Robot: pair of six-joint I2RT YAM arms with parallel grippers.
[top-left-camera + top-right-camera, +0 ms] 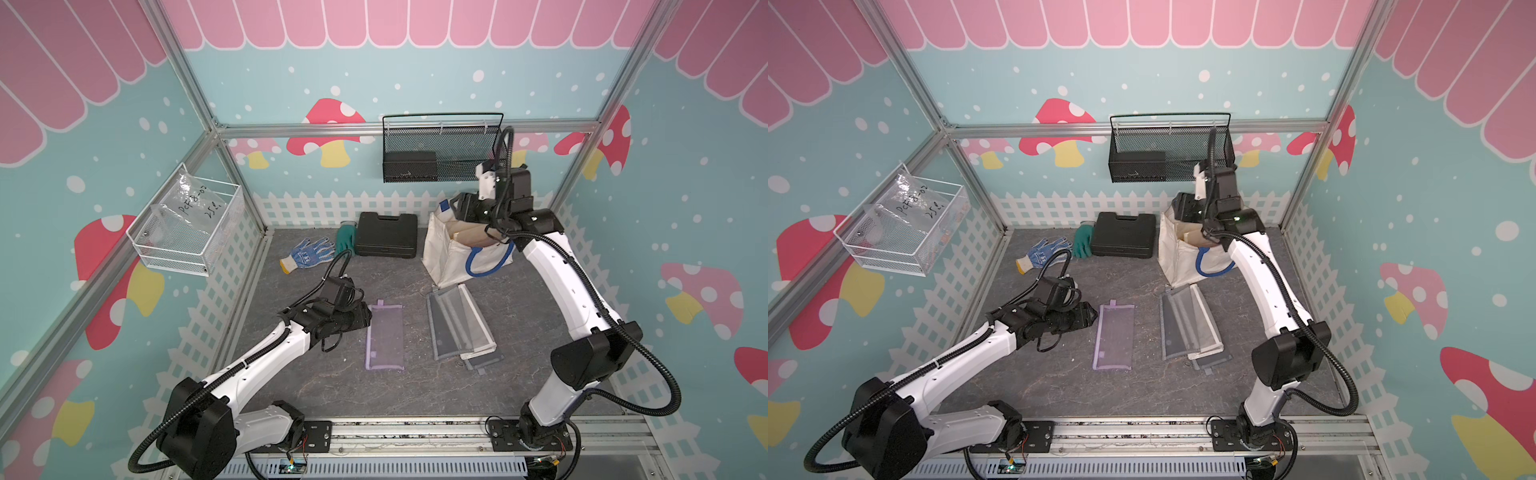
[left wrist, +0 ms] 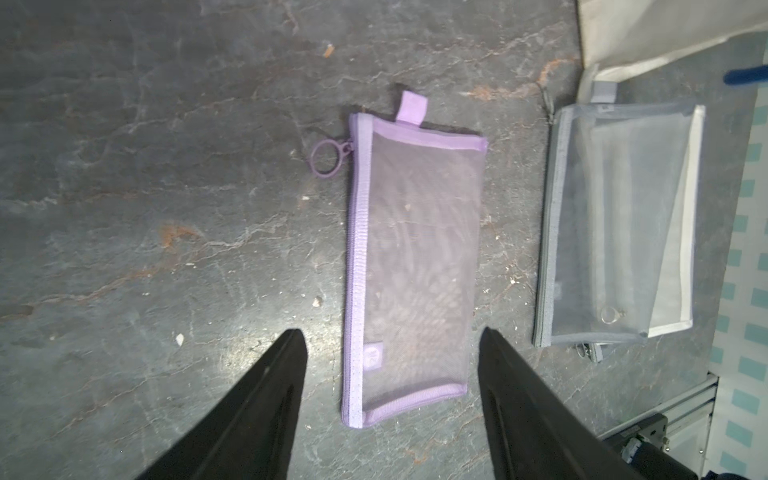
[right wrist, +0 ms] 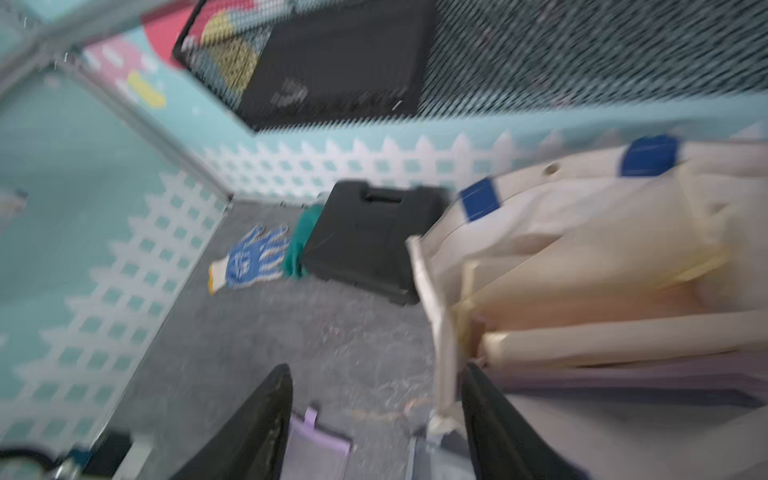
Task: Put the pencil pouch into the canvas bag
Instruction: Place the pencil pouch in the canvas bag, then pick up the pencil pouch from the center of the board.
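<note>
Legibly, the plastic bag reads "PCF8-02".

Lane of bare mat is being left open btwn purple pouch and grey pouch stack; front strip twd rail likewise. Mouth of canvas bag is being partly blocked by right arm; room above-behind it is being limited by black mesh basket. Far-left is being crowded by black case, gloves.

right wrist view: smeared by motion blur throughout
canvas bag: mouth partly hidden behind right arm in both top views; contents unclear
green glove: partly under black case
grey pouches: lower ones covered, count unclear
</note>
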